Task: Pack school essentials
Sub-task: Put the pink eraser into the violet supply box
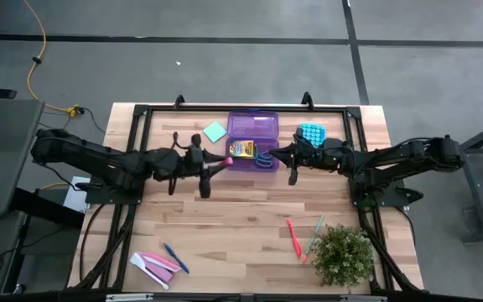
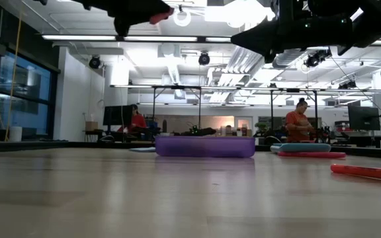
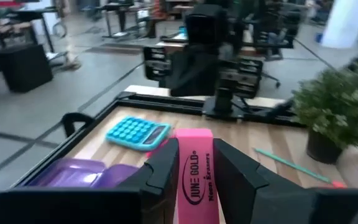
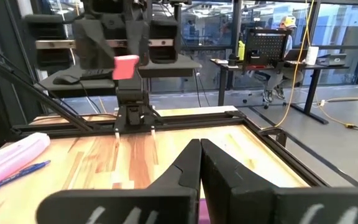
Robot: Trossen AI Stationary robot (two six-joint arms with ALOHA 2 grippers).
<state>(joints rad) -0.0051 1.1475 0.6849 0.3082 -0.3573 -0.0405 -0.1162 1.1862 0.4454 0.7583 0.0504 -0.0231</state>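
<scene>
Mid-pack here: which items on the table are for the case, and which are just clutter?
For packing: pink eraser in left gripper; crayon box and scissors already in purple case; green sticky notes; red pen; green pen; blue pen.

Clutter: calculator; plant; pink and white pieces.

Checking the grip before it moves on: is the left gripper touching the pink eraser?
Touching. In the left wrist view the pink eraser stands clamped between the left gripper's two dark fingers, both pressed against its sides with no gap.
</scene>
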